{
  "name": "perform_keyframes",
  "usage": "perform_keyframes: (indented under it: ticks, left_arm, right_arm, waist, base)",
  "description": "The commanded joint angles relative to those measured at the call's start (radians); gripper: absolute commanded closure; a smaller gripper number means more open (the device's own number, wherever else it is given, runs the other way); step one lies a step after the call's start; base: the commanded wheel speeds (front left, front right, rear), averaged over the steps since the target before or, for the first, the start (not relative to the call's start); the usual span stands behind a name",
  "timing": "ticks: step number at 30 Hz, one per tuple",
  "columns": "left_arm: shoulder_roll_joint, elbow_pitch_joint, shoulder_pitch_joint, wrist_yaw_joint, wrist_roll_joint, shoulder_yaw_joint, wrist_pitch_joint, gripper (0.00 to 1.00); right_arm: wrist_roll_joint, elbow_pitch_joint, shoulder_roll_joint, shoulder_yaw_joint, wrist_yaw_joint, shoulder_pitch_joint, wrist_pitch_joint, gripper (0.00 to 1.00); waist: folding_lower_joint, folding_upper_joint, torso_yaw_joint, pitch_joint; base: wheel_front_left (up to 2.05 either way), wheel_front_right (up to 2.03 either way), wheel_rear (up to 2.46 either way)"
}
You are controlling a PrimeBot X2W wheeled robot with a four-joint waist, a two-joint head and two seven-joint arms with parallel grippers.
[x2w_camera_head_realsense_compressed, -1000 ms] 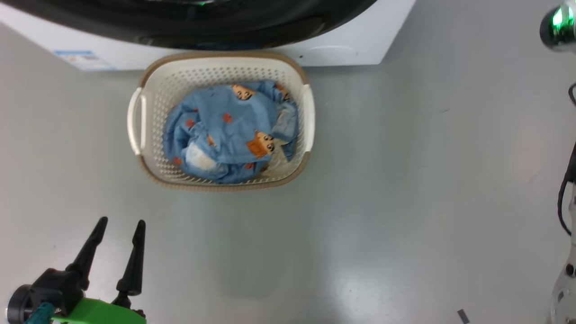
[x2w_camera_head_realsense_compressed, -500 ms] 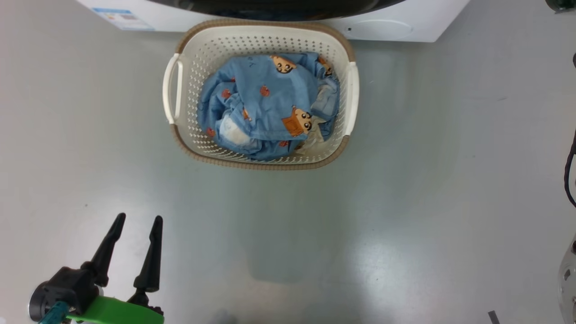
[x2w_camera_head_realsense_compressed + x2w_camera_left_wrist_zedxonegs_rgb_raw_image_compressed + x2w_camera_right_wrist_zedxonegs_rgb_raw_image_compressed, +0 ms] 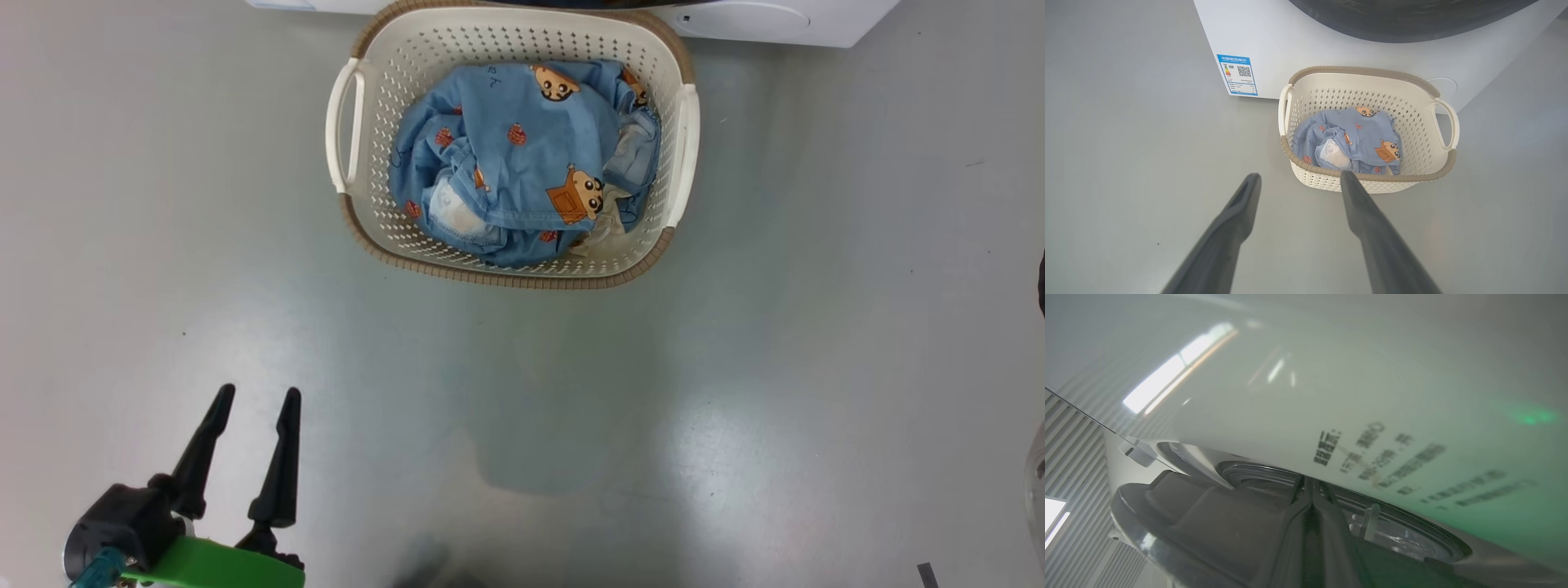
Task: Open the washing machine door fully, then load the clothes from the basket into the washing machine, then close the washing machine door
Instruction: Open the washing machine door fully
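Head view: the basket (image 3: 506,278) sits on the grey floor (image 3: 571,392) at 12 o'clock, its far rim close against the foot of the washing machine (image 3: 784,20). Its long axis runs 9 to 3 with a handle at each end, its open top faces up, and the clothes (image 3: 522,155) lie heaped inside with none over the rim. The left gripper (image 3: 258,394) hangs at 7 o'clock, well apart from the basket, its fingers spread wide on nothing and pointing toward 12. Left wrist view: the same spread fingers aim at the basket's near wall, the energy sticker (image 3: 1237,74) is at 11 o'clock, and the glossy black curve of the washing machine door (image 3: 1404,20) is at 12, directly above the basket; whether it stands ajar I cannot tell here. Right wrist view: the right gripper (image 3: 1312,486) has its fingers pressed together, holding nothing, tips at the seam where the white front panel meets the door's dark rim, which curves from 8 to 4 o'clock. The step in hand looks like opening the door. To do it well, use the closed fingers as a hook behind the rim, follow the hinge's arc rather than pulling straight out, and carry on until the door stands fully wide. Keep the left gripper parked clear of the basket until then
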Motion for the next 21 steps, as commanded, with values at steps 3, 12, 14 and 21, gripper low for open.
perform_keyframes:
  ticks: [3, 12, 14, 21]
  left_arm:
    - [0.018, -0.012, 0.009, -0.002, -0.017, 0.028, -0.006, 0.00]
    - [0.018, -0.003, -0.005, -0.002, -0.022, 0.035, -0.006, 0.00]
    - [0.018, -0.001, -0.005, -0.002, -0.022, 0.037, -0.006, 0.00]
    - [0.018, 0.006, -0.008, -0.002, -0.023, 0.050, -0.006, 0.00]
  right_arm:
    - [-0.009, -0.033, 0.019, 0.038, -0.001, -0.015, 0.023, 1.00]
    - [0.009, -0.035, 0.011, 0.093, -0.001, 0.014, 0.096, 1.00]
    - [0.011, -0.035, 0.010, 0.099, -0.001, 0.019, 0.105, 1.00]
    - [0.019, -0.051, 0.017, 0.147, -0.001, 0.078, 0.160, 1.00]
  waist:
    - [-0.0001, -0.0001, 0.001, 0.000]
    - [-0.0001, -0.0001, -0.020, -0.040]
    - [-0.0001, -0.0001, -0.024, -0.046]
    - [-0.0001, -0.0001, -0.058, -0.089]
  base:
    - [0.00, 0.00, 0.00]
    - [0.00, 0.00, 0.00]
    - [0.00, 0.00, 0.00]
    - [0.00, 0.00, 0.00]
